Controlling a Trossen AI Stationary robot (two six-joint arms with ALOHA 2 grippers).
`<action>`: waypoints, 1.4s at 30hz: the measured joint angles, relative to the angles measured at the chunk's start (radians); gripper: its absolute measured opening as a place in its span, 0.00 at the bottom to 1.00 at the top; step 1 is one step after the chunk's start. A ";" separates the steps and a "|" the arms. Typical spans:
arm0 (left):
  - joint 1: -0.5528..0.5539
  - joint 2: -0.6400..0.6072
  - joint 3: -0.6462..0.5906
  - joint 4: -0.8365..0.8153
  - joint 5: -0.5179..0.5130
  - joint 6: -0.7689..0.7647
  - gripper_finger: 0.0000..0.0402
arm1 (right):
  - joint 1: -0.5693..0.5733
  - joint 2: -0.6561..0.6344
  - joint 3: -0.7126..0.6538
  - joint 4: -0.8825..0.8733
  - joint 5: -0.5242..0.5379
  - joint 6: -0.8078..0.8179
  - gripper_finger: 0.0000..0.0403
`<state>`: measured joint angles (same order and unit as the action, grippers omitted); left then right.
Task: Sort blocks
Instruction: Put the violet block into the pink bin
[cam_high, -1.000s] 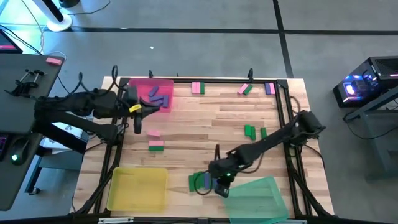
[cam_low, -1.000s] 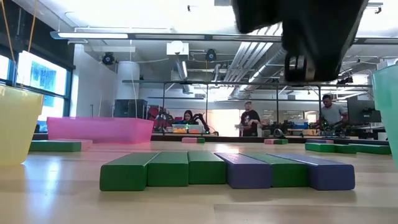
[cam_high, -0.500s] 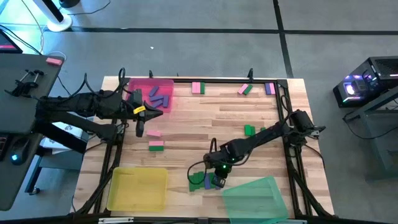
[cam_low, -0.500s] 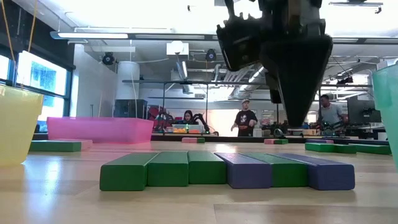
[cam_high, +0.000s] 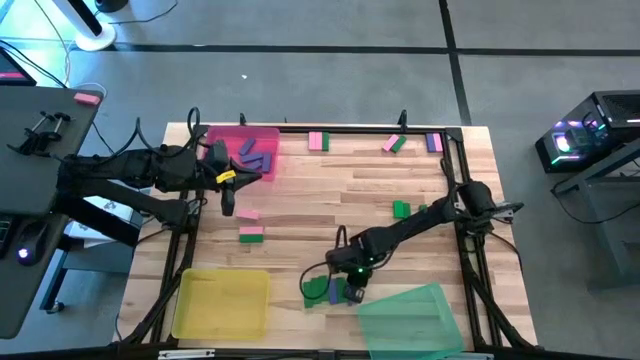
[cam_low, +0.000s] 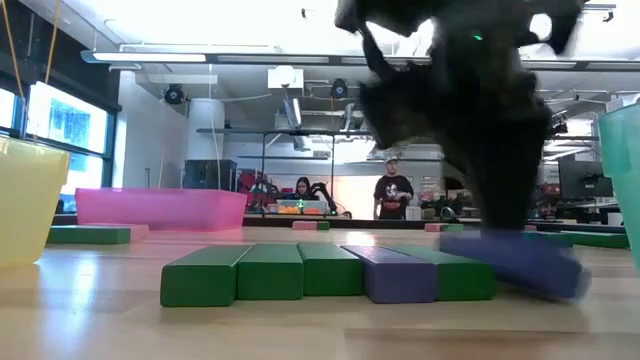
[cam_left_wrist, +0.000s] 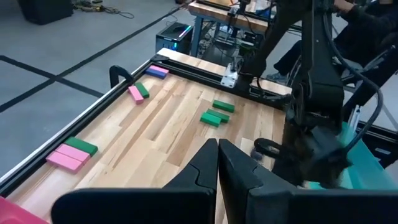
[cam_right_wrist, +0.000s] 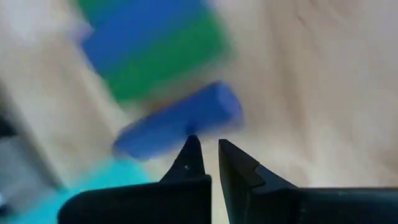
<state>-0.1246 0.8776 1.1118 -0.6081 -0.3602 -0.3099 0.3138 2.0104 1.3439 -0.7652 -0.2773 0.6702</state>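
Observation:
A row of green and purple blocks (cam_low: 330, 272) lies side by side near the table's near edge (cam_high: 322, 290). Its end purple block (cam_low: 520, 265) sits askew, out of line with the row. My right gripper (cam_high: 347, 287) is down at that block, its fingers shut to a narrow slit (cam_right_wrist: 206, 142). My left gripper (cam_high: 226, 202) hovers shut (cam_left_wrist: 217, 146) beside the pink tray (cam_high: 228, 135), which holds several purple blocks (cam_high: 256, 155). A pink block (cam_high: 247, 213) lies just past the left gripper. My right gripper meets the long side of the end purple block (cam_right_wrist: 186, 127) with one fingertip (cam_right_wrist: 191, 144), coming from above and slanting down. The block is not between the fingers. It lies on the table, turned away from the green block (cam_right_wrist: 161, 59) beside it.
The yellow tray (cam_high: 222, 303) stands at the near left and the green tray (cam_high: 410, 318) at the near right, close to the right gripper. Loose blocks lie mid-table (cam_high: 251, 234), (cam_high: 402, 210) and along the far edge (cam_high: 318, 141), (cam_high: 393, 144), (cam_high: 434, 142). People stand in the room beyond.
My right gripper has moved from the green tray's edge toward the table's far side and come down onto the block row. The end purple block has swung out of line with the row; the other blocks have stayed put.

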 joint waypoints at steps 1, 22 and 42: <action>0.000 0.000 0.000 0.000 -0.003 0.000 0.00 | -0.009 -0.001 -0.005 -0.063 0.022 -0.015 0.00; 0.000 0.023 0.000 -0.001 -0.033 -0.028 0.00 | -0.150 -0.240 -0.005 -0.279 0.153 0.081 0.00; 0.000 0.046 0.000 -0.001 -0.045 -0.028 0.00 | 0.066 -0.186 -0.005 -0.131 0.251 0.489 0.22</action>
<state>-0.1246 0.9236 1.1118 -0.6095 -0.4049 -0.3378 0.3798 1.8245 1.3388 -0.8965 -0.0261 1.1593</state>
